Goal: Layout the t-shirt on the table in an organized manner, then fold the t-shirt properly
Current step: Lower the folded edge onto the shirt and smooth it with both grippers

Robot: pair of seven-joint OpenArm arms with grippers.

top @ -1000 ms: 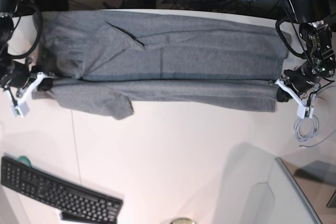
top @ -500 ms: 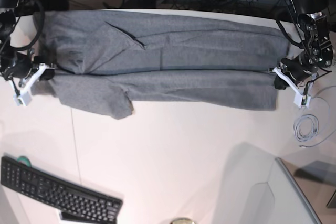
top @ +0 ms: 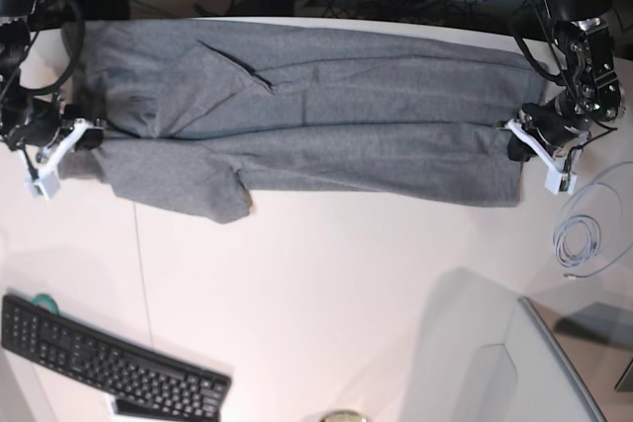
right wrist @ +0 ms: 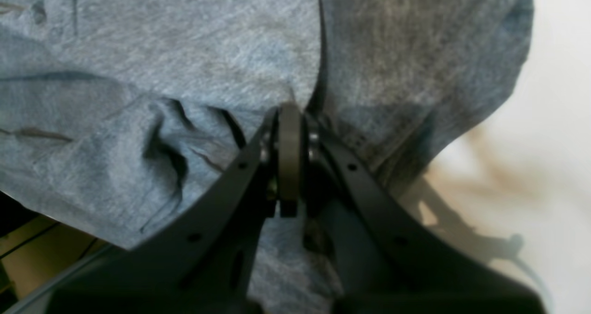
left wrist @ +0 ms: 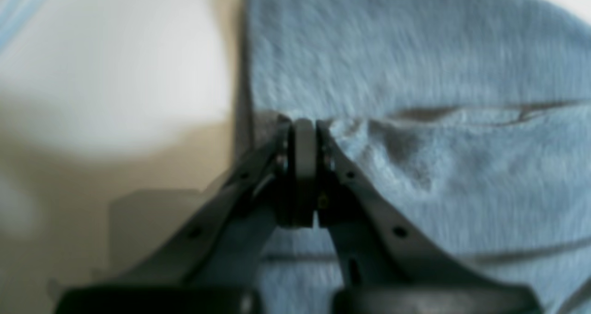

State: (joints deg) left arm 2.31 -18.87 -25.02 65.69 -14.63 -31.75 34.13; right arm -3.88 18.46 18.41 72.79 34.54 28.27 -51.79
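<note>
So the heather-grey t-shirt (top: 297, 121) is stretched out sideways across the far half of the white table (top: 326, 284), folded lengthwise into a long band with a crease running between the two grippers. One sleeve flap (top: 213, 200) hangs off the near edge of the band, closer to the right gripper's end.

Left gripper (left wrist: 304, 122): jaws squeezed tight together, pinching the fabric edge right at the fold line. In its wrist view the cloth spreads away ahead of the fingertips and off to one side, bare tabletop on the other side.

Right gripper (right wrist: 290, 108): same deal, clamped tight on a bunched bit of shirt at the opposite end. Wrinkles radiate out from the fingertips, and the cloth edge drops off beside them onto the table.

Nearer the camera there's a black keyboard (top: 109, 363) and a coiled white cable (top: 584, 239) just past the left gripper, both well clear of the shirt.
</note>
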